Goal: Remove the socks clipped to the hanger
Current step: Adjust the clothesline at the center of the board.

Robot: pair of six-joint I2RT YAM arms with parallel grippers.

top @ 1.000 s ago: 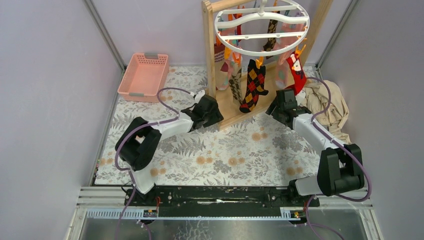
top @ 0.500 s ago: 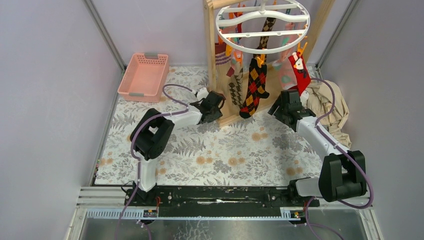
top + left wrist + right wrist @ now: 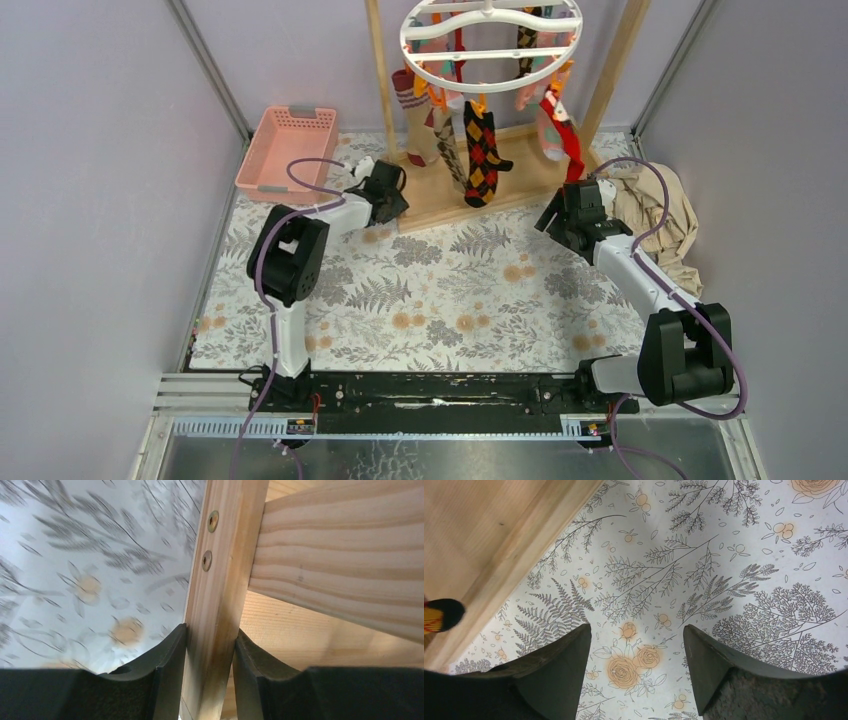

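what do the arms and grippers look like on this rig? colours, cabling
The left arm and right arm match: white links, bulky black joint housings, a purple cable looping along each. The left gripper and right gripper have two dark matte fingers with curved inner faces. No markings visible.

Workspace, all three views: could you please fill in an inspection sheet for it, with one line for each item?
Surface: table covered with a floral cloth, lying flat.
Job's things: hanger hangs in the wooden frame; several socks are clipped to it.
Clutter: pink basket at far left; beige cloth heap at far right.
Grippers: left gripper shut on an edge board of the wooden frame; right gripper open, holding nothing, above the floral cloth.
Cables: purple cables loop along both arms.
Surroundings: grey walls on three sides; metal rails and a black beam along the front.
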